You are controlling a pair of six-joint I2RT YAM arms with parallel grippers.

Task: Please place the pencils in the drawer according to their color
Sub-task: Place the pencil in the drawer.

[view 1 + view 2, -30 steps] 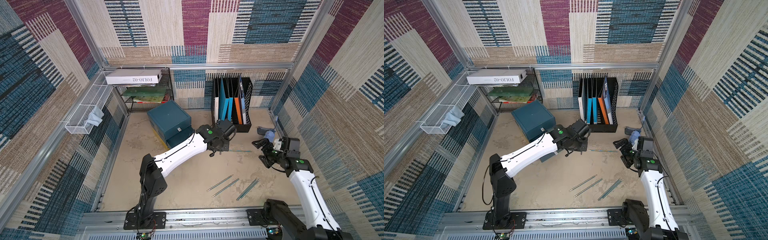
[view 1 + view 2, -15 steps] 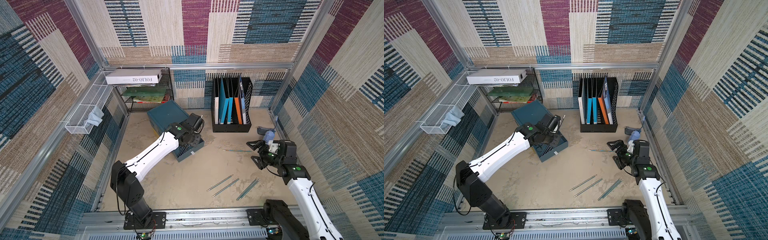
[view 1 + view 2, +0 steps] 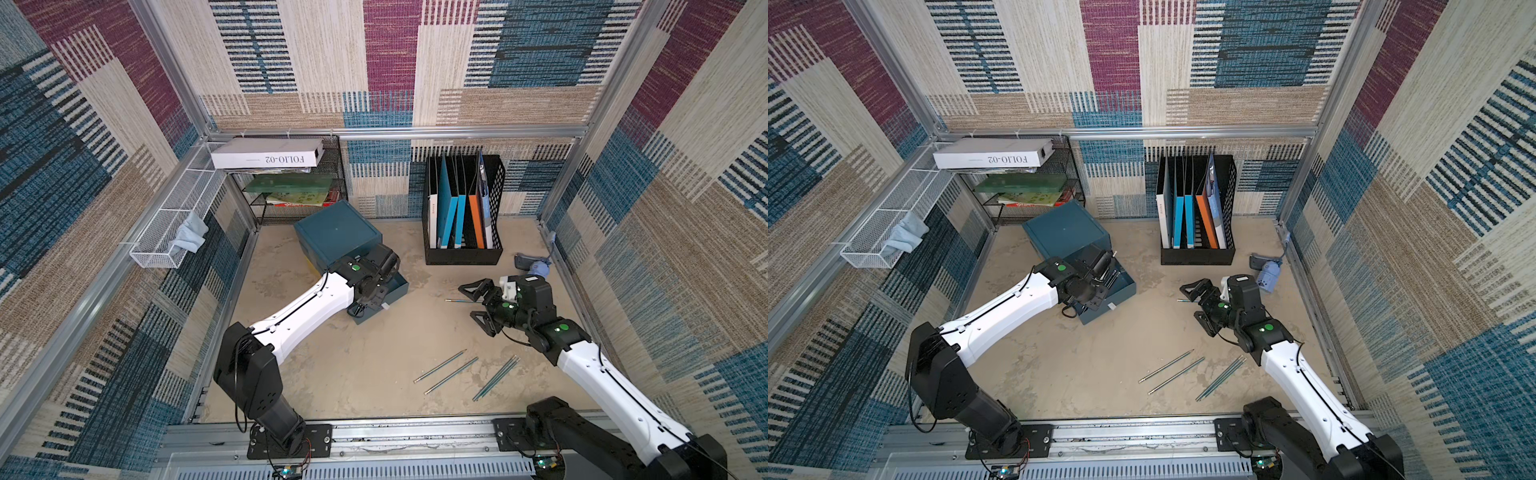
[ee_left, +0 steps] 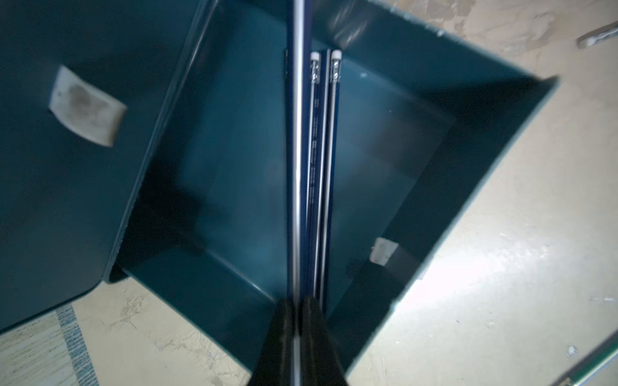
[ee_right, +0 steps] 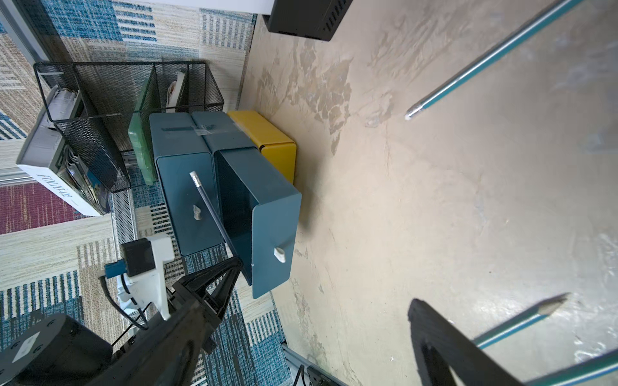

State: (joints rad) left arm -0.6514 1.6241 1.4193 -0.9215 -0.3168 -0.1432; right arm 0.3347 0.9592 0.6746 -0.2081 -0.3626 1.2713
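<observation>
My left gripper (image 4: 297, 300) is shut on a dark pencil (image 4: 299, 133), held lengthwise over the open middle drawer (image 4: 418, 100) of the teal cabinet (image 3: 336, 232). Two dark pencils (image 4: 314, 150) with white erasers lie in that drawer (image 3: 1125, 286). The held pencil (image 5: 210, 207) slants above the drawer (image 5: 274, 214) in the right wrist view. My right gripper (image 3: 478, 305) hangs open and empty over a lone teal pencil (image 3: 457, 300) on the floor. Several teal pencils (image 3: 446, 365) lie at the front right. Both top views show the open right gripper (image 3: 1200, 306).
A black file holder (image 3: 461, 216) stands at the back. A wire rack (image 3: 291, 187) with a white box (image 3: 266, 153) on it is behind the cabinet. A mesh basket (image 3: 174, 224) hangs on the left wall. A small blue-grey object (image 3: 534, 266) lies by the right wall.
My left arm swung from the middle of the floor back to the cabinet, carrying the dark pencil over the open drawer. My right gripper shifted slightly toward the lone teal pencil.
</observation>
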